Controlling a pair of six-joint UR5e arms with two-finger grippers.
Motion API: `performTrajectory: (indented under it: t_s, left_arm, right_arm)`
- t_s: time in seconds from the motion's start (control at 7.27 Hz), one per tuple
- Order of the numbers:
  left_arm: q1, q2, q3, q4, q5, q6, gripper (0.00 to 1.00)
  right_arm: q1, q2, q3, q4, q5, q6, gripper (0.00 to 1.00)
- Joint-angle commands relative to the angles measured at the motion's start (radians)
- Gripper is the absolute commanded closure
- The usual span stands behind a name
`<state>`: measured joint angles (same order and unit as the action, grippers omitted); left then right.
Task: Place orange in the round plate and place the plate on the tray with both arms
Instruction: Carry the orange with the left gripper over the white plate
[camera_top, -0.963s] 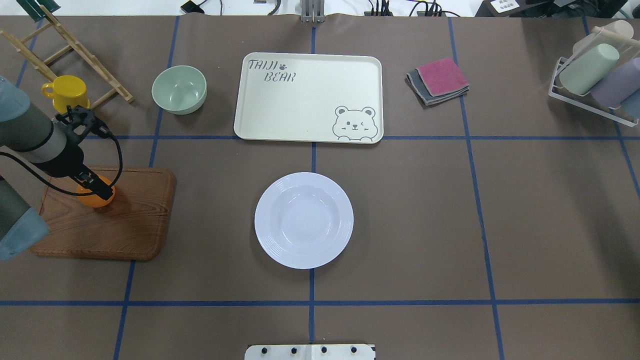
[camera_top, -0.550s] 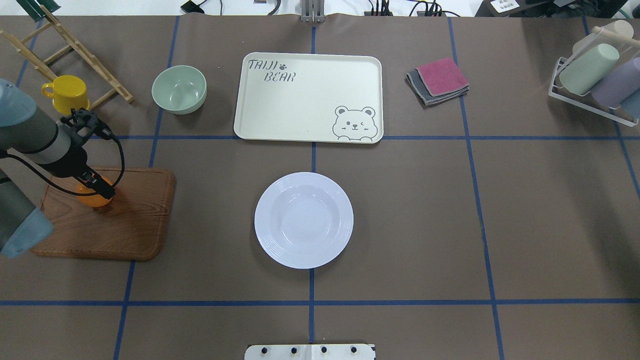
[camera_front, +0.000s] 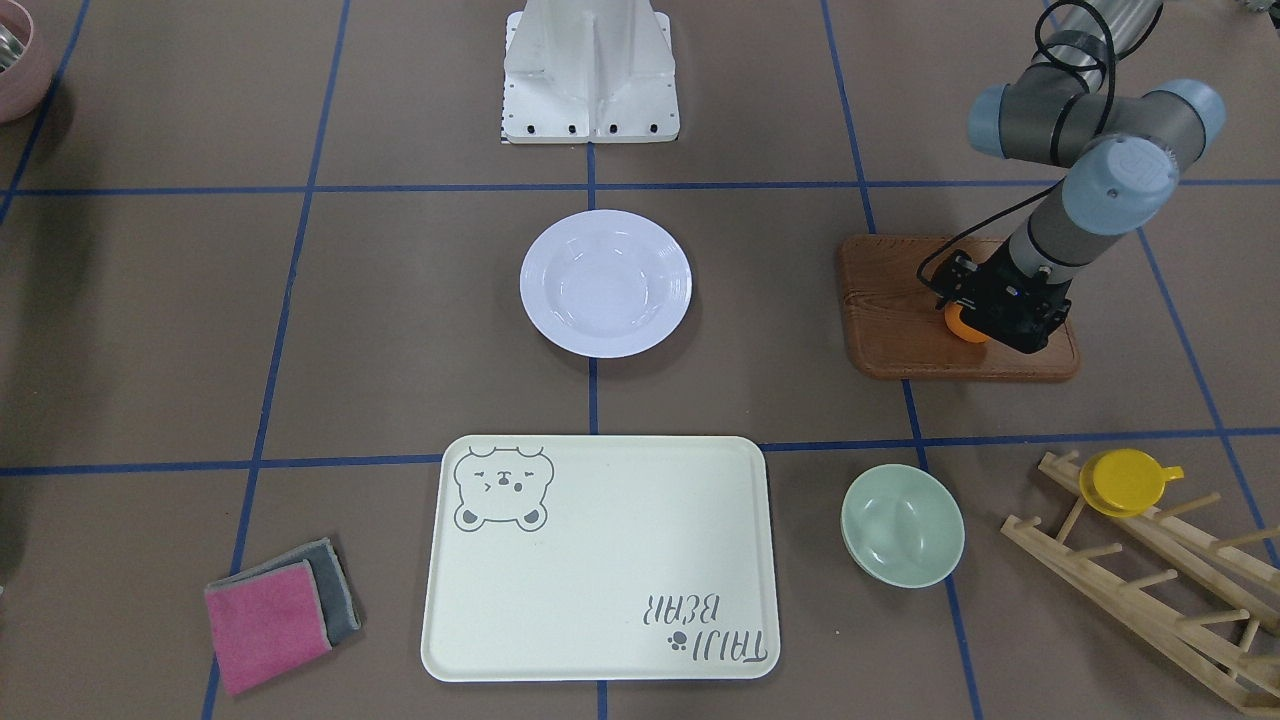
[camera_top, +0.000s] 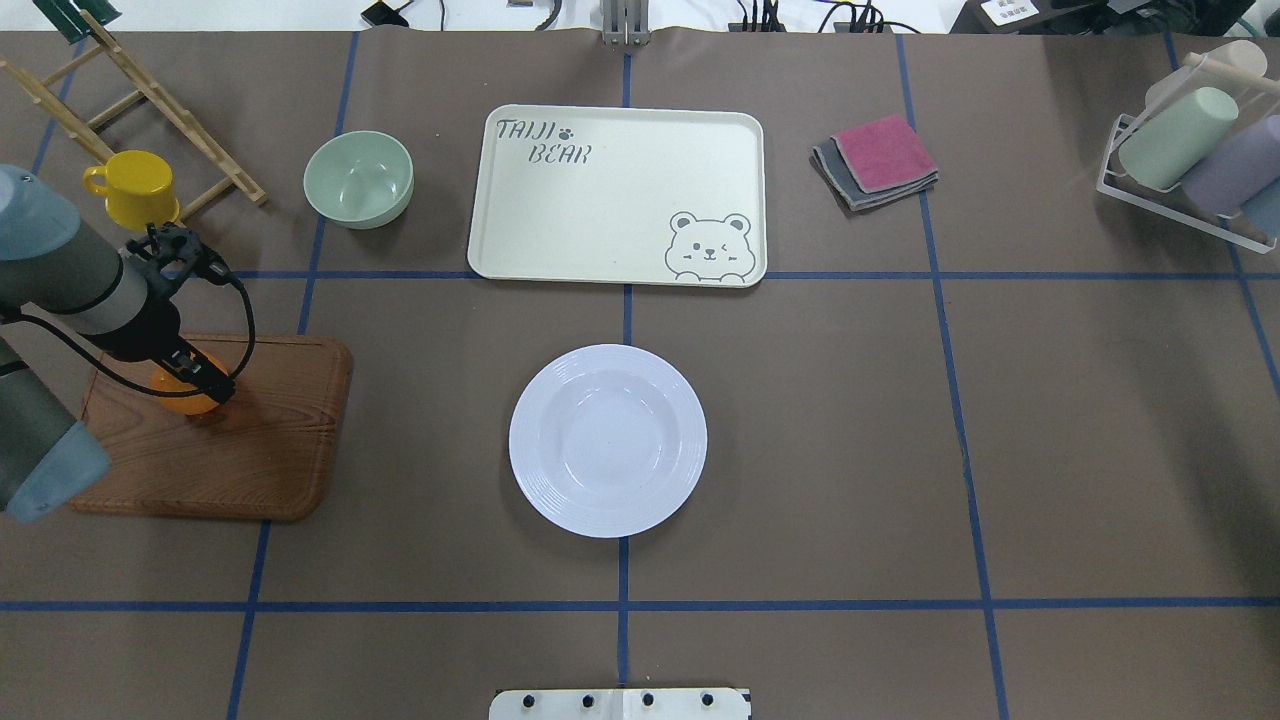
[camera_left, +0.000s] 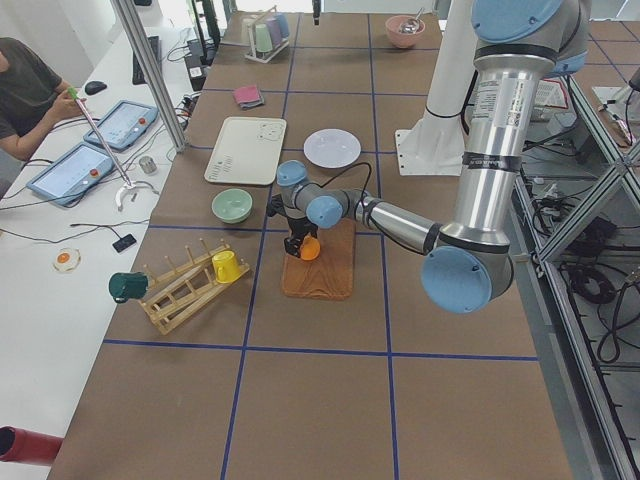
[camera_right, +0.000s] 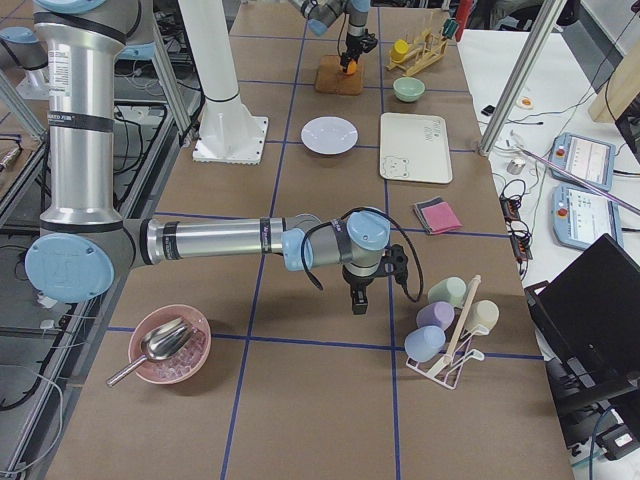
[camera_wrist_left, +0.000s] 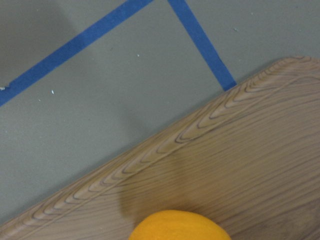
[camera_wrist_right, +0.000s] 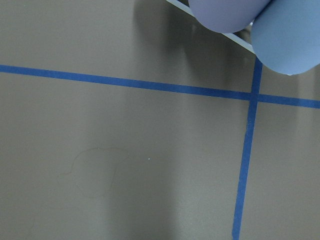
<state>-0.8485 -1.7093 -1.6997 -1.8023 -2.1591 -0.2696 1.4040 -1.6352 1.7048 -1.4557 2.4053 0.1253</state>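
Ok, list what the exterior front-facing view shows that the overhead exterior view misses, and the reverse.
Front-facing only: the edge of a pink bowl at its top-left corner.
Overhead only: the pastel cups racked at the right edge.
Both: the orange at the left gripper, over the wooden board; the empty round plate; the tray; the green bowl.

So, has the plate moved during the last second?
No. In the overhead view the plate still straddles the same blue tape line, just as far from the tray as before.
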Motion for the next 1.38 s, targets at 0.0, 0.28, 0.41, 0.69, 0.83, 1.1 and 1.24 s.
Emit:
performTrajectory:
  t_s: [0.0, 0.28, 0.41, 0.69, 0.83, 1.1, 1.24]
  left_arm:
    - [-0.001, -0.006, -0.05, 0.03, -0.118, -0.003, 1.0]
    - [-0.012, -0.182, -0.078, 0.132, -0.195, -0.233, 1.0]
    - [0.029, -0.276, -0.06, 0.132, -0.191, -0.451, 1.0]
    - [0.181, -0.448, 0.004, 0.132, -0.053, -0.696, 1.0]
    - [0.271, -0.56, 0.082, 0.132, 0.038, -0.765, 1.0]
    - [0.324, -0.711, 0.233, 0.132, 0.105, -0.827, 1.0]
    - [0.383, -0.71, 0.241, 0.132, 0.178, -0.832, 1.0]
  right_arm:
    - [0.0, 0.002, 0.002, 0.0, 0.002, -0.001, 0.0]
    - [0.0, 0.002, 0.004, 0.0, 0.006, -0.001, 0.0]
    - [0.0, 0.002, -0.002, 0.006, 0.005, -0.003, 0.0]
    - [-0.011, 0.003, -0.001, 0.012, 0.003, -0.003, 0.0]
    - [-0.031, 0.003, -0.002, 0.052, 0.003, 0.002, 0.0]
    - [-0.062, 0.002, -0.001, 0.072, 0.005, 0.004, 0.0]
    - [-0.066, 0.003, 0.001, 0.072, 0.009, 0.005, 0.0]
